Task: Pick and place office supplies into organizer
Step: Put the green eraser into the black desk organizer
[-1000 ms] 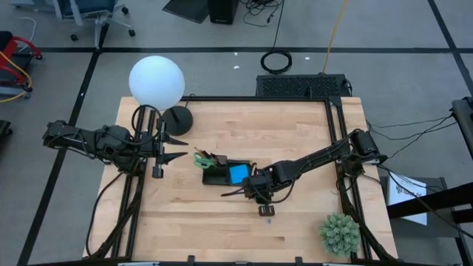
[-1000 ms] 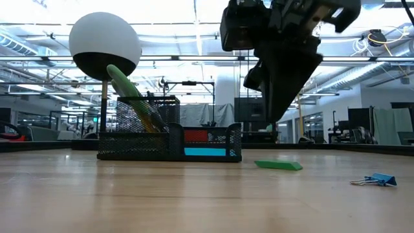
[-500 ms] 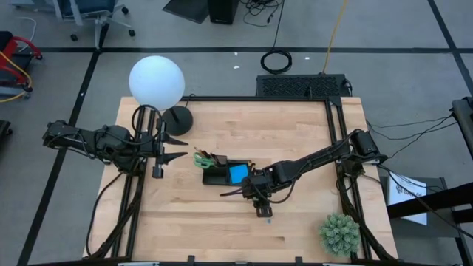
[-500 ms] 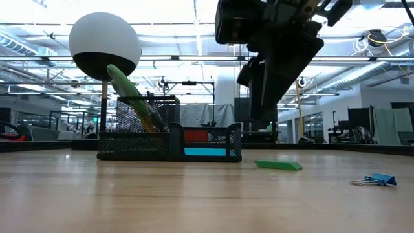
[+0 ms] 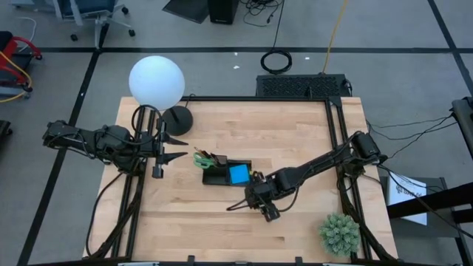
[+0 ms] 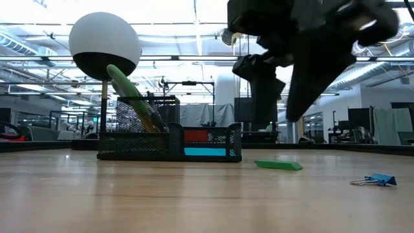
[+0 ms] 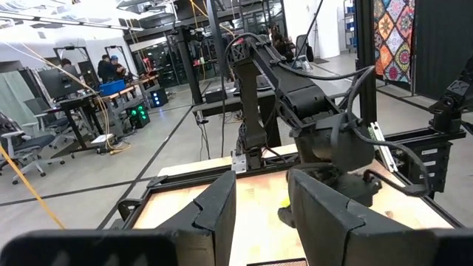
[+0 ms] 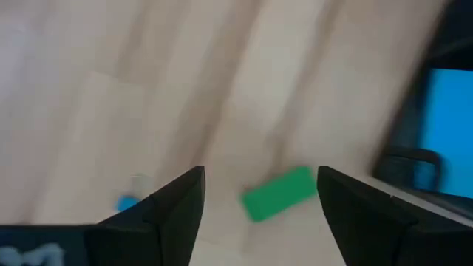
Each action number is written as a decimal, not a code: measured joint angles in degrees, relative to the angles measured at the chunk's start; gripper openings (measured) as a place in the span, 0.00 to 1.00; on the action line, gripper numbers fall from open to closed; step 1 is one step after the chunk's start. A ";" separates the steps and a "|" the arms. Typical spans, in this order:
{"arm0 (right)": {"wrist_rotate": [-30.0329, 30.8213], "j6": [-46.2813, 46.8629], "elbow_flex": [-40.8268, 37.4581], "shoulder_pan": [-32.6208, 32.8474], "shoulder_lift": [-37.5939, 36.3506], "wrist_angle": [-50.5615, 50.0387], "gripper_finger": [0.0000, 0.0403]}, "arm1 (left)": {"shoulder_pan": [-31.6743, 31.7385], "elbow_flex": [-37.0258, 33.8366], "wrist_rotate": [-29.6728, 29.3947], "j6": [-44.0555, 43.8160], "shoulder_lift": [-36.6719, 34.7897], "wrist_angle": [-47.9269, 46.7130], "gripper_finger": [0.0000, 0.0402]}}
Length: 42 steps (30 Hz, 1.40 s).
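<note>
The black mesh organizer [image 5: 222,171] stands mid-table. A blue sticky-note pad [image 5: 239,175] lies in its low compartment, and green-handled scissors [image 6: 127,86] lean out of its taller compartment. A small green eraser [image 8: 279,193] lies flat on the wood beside the organizer [image 6: 169,142]. My right gripper [image 8: 260,177] hangs open above the eraser [image 6: 278,165], slanting down, one finger [image 6: 262,84] to each side of it and clear of it. My left gripper [image 5: 176,148] waits open near the table's left edge, held level above the table.
A blue binder clip [image 6: 374,179] lies on the wood near the eraser. A lamp with a white globe [image 5: 157,81] and round black base [image 5: 177,117] stands at the far left. A green potted plant [image 5: 339,233] sits at the near right corner.
My right gripper has opened: its fingers, together a second ago, now stand wide apart. It has also rolled about its own axis and shifted slightly toward the table's near edge. Nothing on the table has moved.
</note>
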 joint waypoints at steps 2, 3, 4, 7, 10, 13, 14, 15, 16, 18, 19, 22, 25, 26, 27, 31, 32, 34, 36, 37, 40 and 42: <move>0.47 -1.21 -0.46 -0.31 0.00 0.12 0.65 | 0.00 0.00 0.00 0.01 0.00 -0.02 0.33; 0.57 -1.84 -0.74 -0.39 0.00 0.09 0.66 | 0.00 0.00 0.00 0.00 0.00 -0.02 0.33; 0.58 -2.53 -0.99 -0.39 0.00 0.05 0.67 | 0.00 0.00 0.00 0.00 0.00 -0.01 0.33; 0.58 -4.84 -1.11 -0.35 0.81 0.05 0.72 | -0.01 0.00 0.00 0.00 -0.01 -0.02 0.33; 0.58 -6.45 -1.11 -0.35 2.47 0.15 0.77 | 0.01 0.00 0.00 0.00 -0.02 0.00 0.33; 0.67 -8.30 -1.16 -0.36 4.12 0.14 0.83 | -0.01 0.00 0.00 0.00 -0.01 0.00 0.33; 0.75 -8.78 -1.16 -0.38 4.54 0.34 0.84 | -0.01 0.00 0.00 0.00 0.01 0.00 0.33; 1.04 -9.23 -1.16 -0.37 5.00 0.36 0.86 | -0.01 0.00 0.00 0.00 0.01 0.00 0.33; 1.65 -9.65 -1.16 -0.37 5.34 0.25 0.87 | -0.01 0.00 0.00 0.00 0.01 -0.02 0.33; 2.57 -11.21 -1.16 -0.37 5.79 0.31 0.88 | 0.01 0.00 0.00 0.00 0.01 -0.02 0.33; 3.24 -11.96 -1.13 -0.37 5.81 0.24 0.88 | 0.00 0.00 0.00 0.00 0.01 0.00 0.33; 3.51 -13.56 -1.13 -0.35 5.83 0.29 0.87 | -0.01 0.00 0.00 0.00 0.01 0.00 0.33; 4.24 -15.10 -1.13 -0.33 5.84 -0.02 0.85 | -0.01 0.00 0.00 0.00 0.00 0.00 0.33; 4.30 -15.48 -1.12 -0.33 5.84 -0.08 0.84 | 0.01 0.00 0.00 0.00 0.01 0.00 0.33; 4.26 -15.70 -1.13 -0.33 5.84 -0.12 0.84 | -0.01 0.00 0.00 0.00 0.01 0.00 0.33; 3.33 -17.12 -1.11 -0.75 5.84 -0.35 0.84 | -0.01 0.00 0.00 0.00 0.01 0.00 0.33; 3.05 -17.13 -1.11 -1.02 5.86 -0.49 0.84 | -0.01 0.00 0.00 0.00 0.01 0.00 0.33; 2.68 -17.23 -1.11 -1.54 5.88 -1.29 0.84 | 0.01 0.00 0.00 0.00 0.00 0.00 0.33; 1.68 -17.27 -1.09 -2.42 5.88 -2.50 0.84 | -0.01 0.00 -0.02 0.00 0.01 0.00 0.33; 1.29 -17.26 -1.09 -3.00 5.88 -2.98 0.84 | 0.01 0.00 -0.01 0.00 0.01 0.00 0.33; 0.13 -18.16 -1.09 -4.24 5.88 -3.43 0.84 | 0.00 0.00 0.00 0.00 0.01 0.00 0.33; -0.22 -19.47 -1.09 -4.61 5.88 -3.14 0.83 | 0.01 0.00 0.00 0.00 0.01 0.00 0.33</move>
